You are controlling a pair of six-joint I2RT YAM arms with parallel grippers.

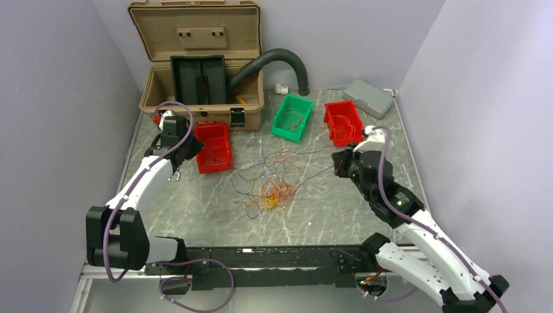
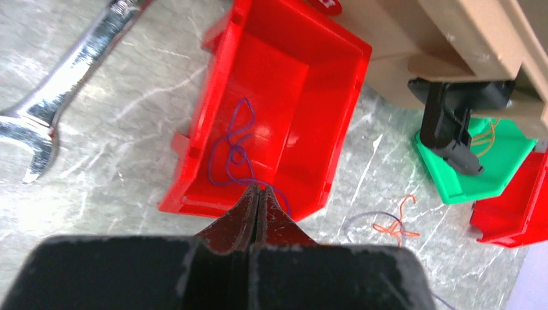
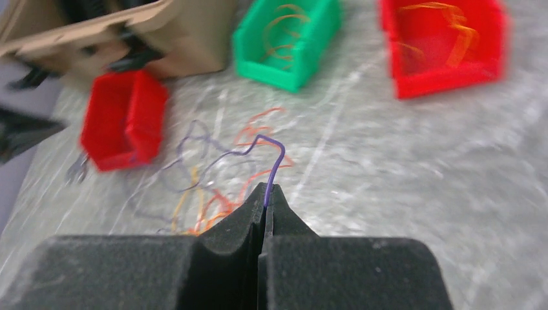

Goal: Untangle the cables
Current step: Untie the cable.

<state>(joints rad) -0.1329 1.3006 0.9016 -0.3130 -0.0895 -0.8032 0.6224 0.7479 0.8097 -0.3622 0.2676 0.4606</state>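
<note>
The right gripper [image 3: 266, 191] has its fingers pressed together on a long purple wire [image 3: 274, 152], which rises from the tips and curves off towards the heap. The left gripper [image 2: 258, 191] is likewise closed but empty, above a looped purple wire [image 2: 234, 152] whose coils lie inside the near red bin [image 2: 278, 103]; a wrench [image 2: 58, 97] lies beside that bin. Between the arms, the tangled cables [image 1: 270, 189] sprawl mid-table, orange, yellow and dark strands mixed. Beyond stand a green bin [image 1: 292, 117] and a far red bin [image 1: 343, 122], both holding orange wires, then the open tan toolbox [image 1: 202, 65].
</note>
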